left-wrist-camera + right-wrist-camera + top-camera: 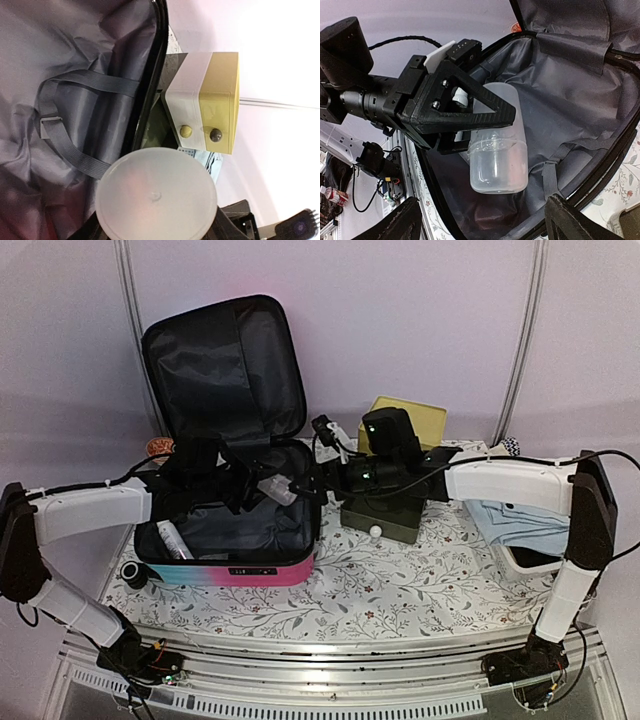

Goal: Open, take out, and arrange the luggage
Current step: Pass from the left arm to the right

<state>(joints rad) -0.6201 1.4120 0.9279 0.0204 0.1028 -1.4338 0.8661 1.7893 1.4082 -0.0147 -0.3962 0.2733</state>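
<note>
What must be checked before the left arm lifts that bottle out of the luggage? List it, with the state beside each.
1. The lid of the luggage open and upright: ok.
2. Grip of the left claw on the clear bottle: ok, closed around it.
3. Bottle off the lining: ok, it hangs above it in the right wrist view.
4. Bottle clear of the side wall: cannot tell.
5. The right claw open, holding nothing: ok.
6. Everything taken out: not ok, a white tube lies in the base.

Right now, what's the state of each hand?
Left hand: closed on a translucent plastic bottle.
Right hand: open, holding nothing.
</note>
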